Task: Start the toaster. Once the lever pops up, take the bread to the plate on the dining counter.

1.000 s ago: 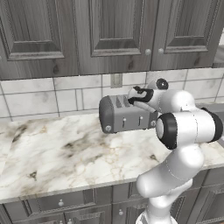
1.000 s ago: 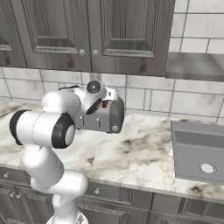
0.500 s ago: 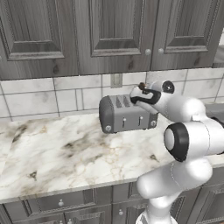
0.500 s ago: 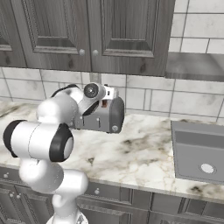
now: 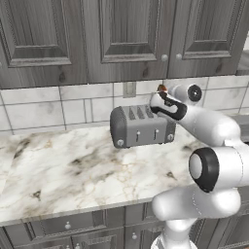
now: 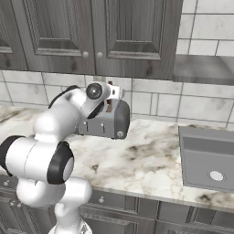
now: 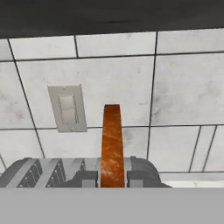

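The grey toaster [image 5: 141, 127] [image 6: 107, 119] stands at the back of the marble worktop [image 5: 63, 170], against the tiled wall. My gripper [image 5: 163, 97] [image 6: 111, 94] hovers just above its right end, shut on the brown bread [image 5: 162, 89] [image 6: 109, 84]. In the hand view the bread [image 7: 112, 144] stands upright, edge on, between my fingertips [image 7: 85, 178], with the toaster's top [image 7: 39, 173] below it and my gripper [image 7: 112, 179] closed around it. The plate and the dining counter are out of view.
A wall outlet [image 7: 68, 108] [image 5: 129, 89] sits on the tiles behind the toaster. Dark cabinets [image 5: 121, 34] hang low overhead. A grey sink [image 6: 208, 157] is set into the worktop to the right.
The hand has risen from the toaster's right end with the bread in it. My elbow has swung down and toward the camera.
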